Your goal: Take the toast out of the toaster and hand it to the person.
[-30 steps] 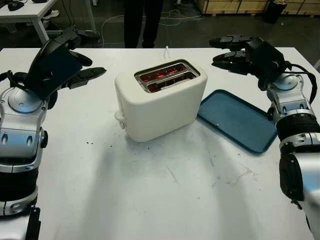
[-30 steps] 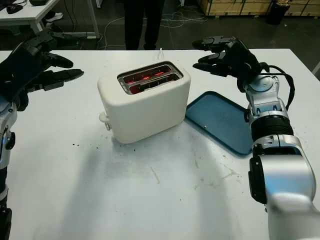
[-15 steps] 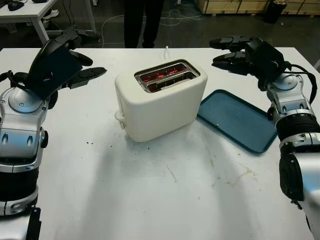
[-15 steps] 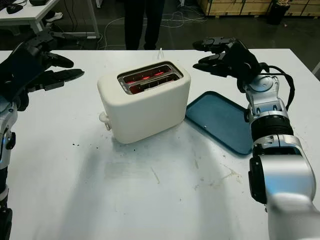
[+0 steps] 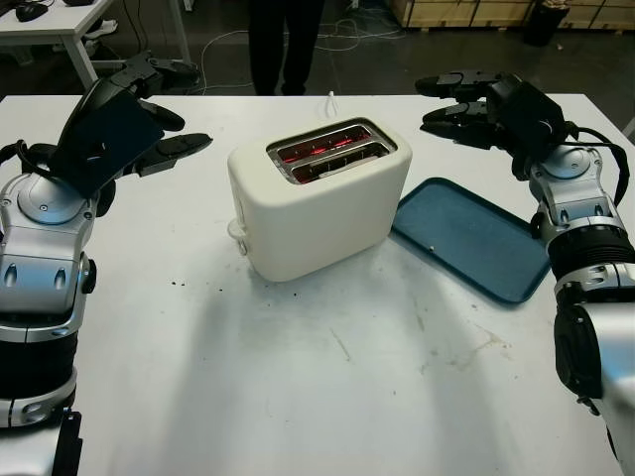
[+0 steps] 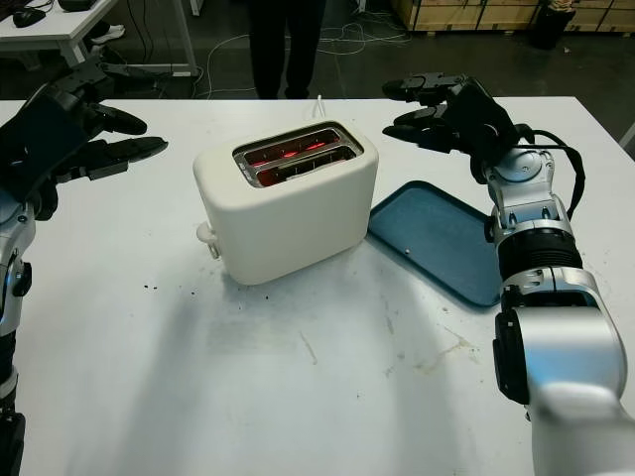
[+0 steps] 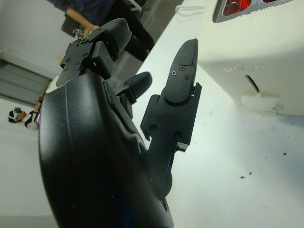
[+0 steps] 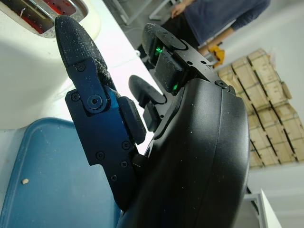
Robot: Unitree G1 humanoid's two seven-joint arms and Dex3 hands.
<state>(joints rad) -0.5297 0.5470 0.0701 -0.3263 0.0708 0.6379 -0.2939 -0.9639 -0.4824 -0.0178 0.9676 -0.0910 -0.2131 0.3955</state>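
Note:
A cream two-slot toaster stands mid-table, its slots glowing red inside; I cannot make out toast in them. My left hand hovers open to the toaster's left, above the table, holding nothing. My right hand hovers open to the toaster's right, near the far end of the tray, also holding nothing. A person in dark trousers stands beyond the table's far edge. The toaster's side lever appears in the left wrist view.
A flat blue tray lies right of the toaster, a crumb on it. The white table has scuffs and crumbs in front. Another desk and floor cables sit behind; stacked boxes at the back right.

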